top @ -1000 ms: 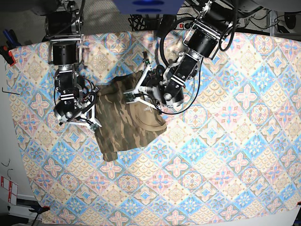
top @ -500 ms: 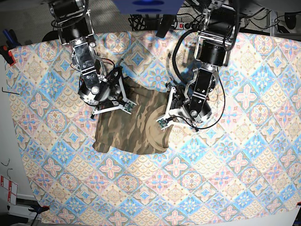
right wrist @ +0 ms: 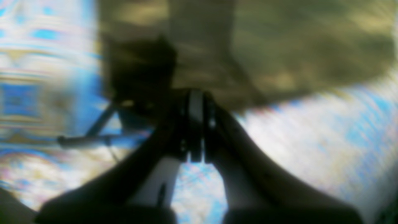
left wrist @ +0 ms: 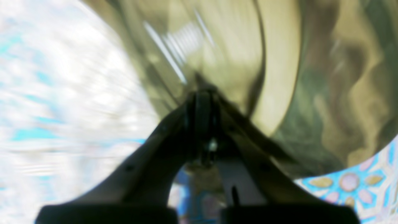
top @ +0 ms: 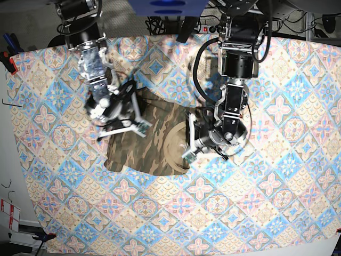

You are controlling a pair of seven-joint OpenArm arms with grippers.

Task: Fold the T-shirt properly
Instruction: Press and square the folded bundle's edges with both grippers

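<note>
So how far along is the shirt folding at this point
Partly done: the T-shirt lies fairly flat, partly folded into an uneven block on the patterned tablecloth, collar showing near its right edge. In hand: the left gripper and right gripper are both shut at the shirt's edges; whether they pinch cloth is too blurred to tell. Left: squaring the edges into a neat fold.

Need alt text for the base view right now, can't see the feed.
Overhead: a camouflage T-shirt lies partly folded on a patterned tablecloth. The right gripper and left gripper, both shut, sit at its opposite edges.
</note>
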